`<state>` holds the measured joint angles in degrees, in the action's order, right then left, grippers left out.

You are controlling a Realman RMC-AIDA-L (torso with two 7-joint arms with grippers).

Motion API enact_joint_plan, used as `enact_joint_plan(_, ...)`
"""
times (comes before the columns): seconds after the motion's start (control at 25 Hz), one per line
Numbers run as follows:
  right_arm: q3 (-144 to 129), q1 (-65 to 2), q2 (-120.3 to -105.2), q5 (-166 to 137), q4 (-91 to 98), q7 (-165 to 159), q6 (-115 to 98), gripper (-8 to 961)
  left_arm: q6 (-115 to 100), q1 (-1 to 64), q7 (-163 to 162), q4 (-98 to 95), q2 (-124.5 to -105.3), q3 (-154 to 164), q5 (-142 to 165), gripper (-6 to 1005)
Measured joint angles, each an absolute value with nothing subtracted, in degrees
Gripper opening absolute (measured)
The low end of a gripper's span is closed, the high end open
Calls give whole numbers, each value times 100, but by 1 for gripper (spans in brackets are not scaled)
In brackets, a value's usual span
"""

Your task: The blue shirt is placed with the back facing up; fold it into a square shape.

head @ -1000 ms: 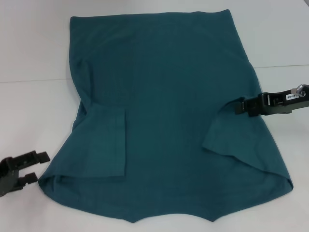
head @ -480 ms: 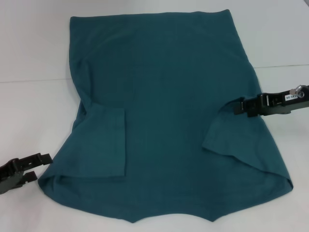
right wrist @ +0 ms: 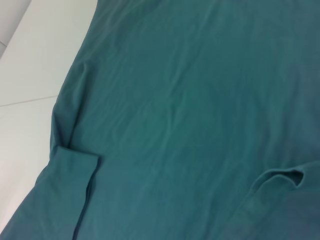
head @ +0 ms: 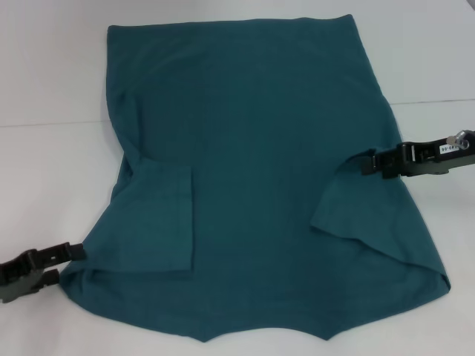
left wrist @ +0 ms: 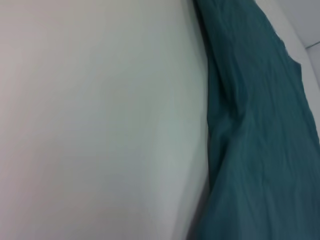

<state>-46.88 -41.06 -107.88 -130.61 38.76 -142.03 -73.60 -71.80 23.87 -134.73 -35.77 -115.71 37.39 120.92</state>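
The blue shirt (head: pixel 252 148) lies flat on the white table, plain side up, with both sleeves folded inward. My left gripper (head: pixel 65 264) is low at the shirt's near left corner, open, one finger over the hem edge and one below it. In the left wrist view the shirt (left wrist: pixel 260 130) edge runs beside bare table. My right gripper (head: pixel 365 163) is at the shirt's right edge by the folded sleeve, part open at a raised fold of cloth. The right wrist view shows that small lifted fold (right wrist: pixel 280 177) on the shirt (right wrist: pixel 190 100).
The white table (head: pixel 52 81) surrounds the shirt, with a seam line (head: pixel 52 123) crossing it on both sides. Bare table lies left and right of the shirt.
My left gripper has moved right and slightly down, from beside the shirt to its near left corner. The right gripper and the shirt have stayed put.
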Motion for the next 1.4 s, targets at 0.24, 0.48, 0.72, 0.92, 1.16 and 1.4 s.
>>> enact_joint_plan(0.24,-4684,-4093,-10784,-13060,3876,-14203,-7334,554,-7275,2459,-13473,-3533,-11623,3788,12116,874)
enact_joint_plan(0.48,-4678,-4068,-10778,-13045,3876,-14203,-7318,551,-7439,2537,-13473,-3535,-11664,3900,12115,873)
enact_joint_plan(0.72,-4674,-4062,-10775,-13041,3876,-14198,-7317,549,-7540,2578,-13518,-3595,-11699,3898,12096,851)
enact_joint_plan(0.92,-4576,-4054,-10780,-13040,3876,-14147,-7319,546,-7517,2640,-13614,-3548,-11680,3907,12129,814)
enact_joint_plan(1.16,-4465,-4047,-10784,-13029,3876,-14122,-7354,544,-7522,2777,-13671,-3540,-11687,3914,12274,768)
enact_joint_plan(1.4,-4445,-4013,-10783,-13025,3876,-14094,-7379,541,-7503,2821,-13700,-3545,-11695,3913,12313,474)
